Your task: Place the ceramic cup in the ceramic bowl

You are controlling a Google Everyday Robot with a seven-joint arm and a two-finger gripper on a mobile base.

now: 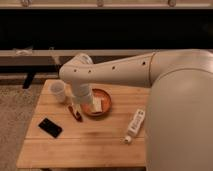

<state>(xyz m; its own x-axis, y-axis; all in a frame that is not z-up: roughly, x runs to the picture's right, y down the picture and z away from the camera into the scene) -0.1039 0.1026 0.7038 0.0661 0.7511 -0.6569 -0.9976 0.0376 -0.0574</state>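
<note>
Where the robot's pale arm [125, 70] enters from the right and bends down at its wrist, the gripper [95, 106] hangs over the ceramic bowl [107, 99], well above its rim. Whether the gripper stands wide or narrow cannot be told from this view, and nothing can be made out in its hold.

The ceramic cup [57, 91] stands upright on the table [90, 145] near the rear left corner, just left of the wrist and apart from the bowl. The bowl, orange-brown and shallow, sits toward the middle of the rear half of the tabletop.

The work surface is a low table of light wooden planks running left to right, with the grain and seams visible. Three other things lie on it:
- a small red-brown elongated object [75, 114] just beside the bowl's front left edge;
- a flat black rectangular slab [50, 127] near the front left, lying at an angle;
- a long white bar [135, 125] to the right of the bowl, tilted, partly beside the arm's bulky housing.

A speckled grey-beige carpet [15, 115] covers the floor left of the table. Behind the table runs a pale horizontal ledge [30, 52], with a dark recess above it and a second pale rail [100, 4] along the top edge. The large rounded arm housing fills the right side of the view and hides the table's right end.
</note>
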